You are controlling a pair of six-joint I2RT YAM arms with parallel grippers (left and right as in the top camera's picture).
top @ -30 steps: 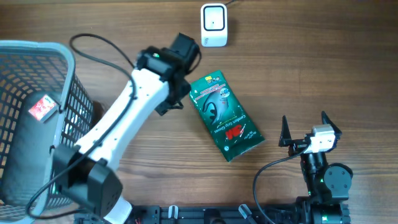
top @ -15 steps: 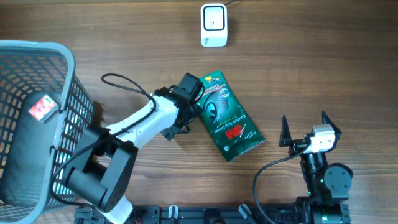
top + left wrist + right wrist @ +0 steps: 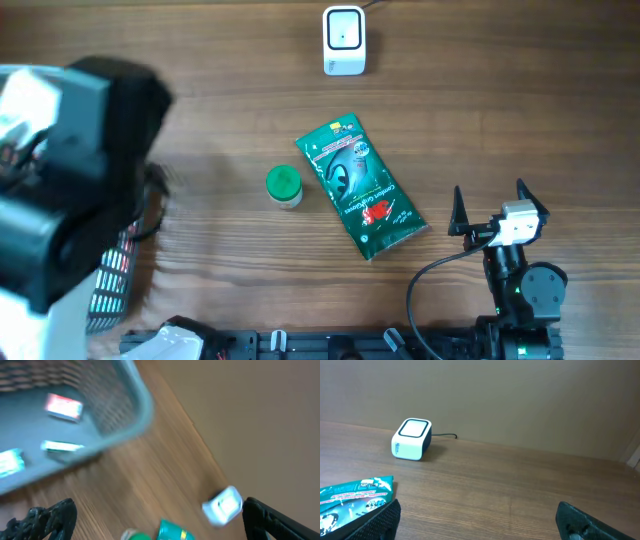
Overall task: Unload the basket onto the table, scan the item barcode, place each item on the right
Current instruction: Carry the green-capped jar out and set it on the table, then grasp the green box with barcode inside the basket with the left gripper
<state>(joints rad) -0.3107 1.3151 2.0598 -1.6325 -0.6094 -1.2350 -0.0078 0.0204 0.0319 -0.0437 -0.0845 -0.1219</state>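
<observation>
A small jar with a green lid (image 3: pixel 284 186) stands on the table, just left of a green packet (image 3: pixel 358 187) that lies flat. The white scanner (image 3: pixel 343 40) sits at the far edge. My left arm (image 3: pixel 70 170) is a blurred mass high at the left, well away from both items. In the left wrist view my left gripper (image 3: pixel 157 505) is open and empty, with the scanner (image 3: pixel 223 505), the packet (image 3: pixel 172 531) and the jar lid (image 3: pixel 135 535) blurred below it. My right gripper (image 3: pixel 490 205) stands open and empty to the right of the packet (image 3: pixel 352 497), facing the scanner (image 3: pixel 411 439).
A grey wire basket (image 3: pixel 100 410) holding a few small packets stands at the left, mostly hidden by the left arm in the overhead view. The scanner's cable runs off the far edge. Bare wood lies between the packet and the right gripper.
My left arm has swung up and back to the left, away from the packet, and its jaws have opened. The green-lidded jar now stands uncovered where the gripper was. The right arm has not moved.
</observation>
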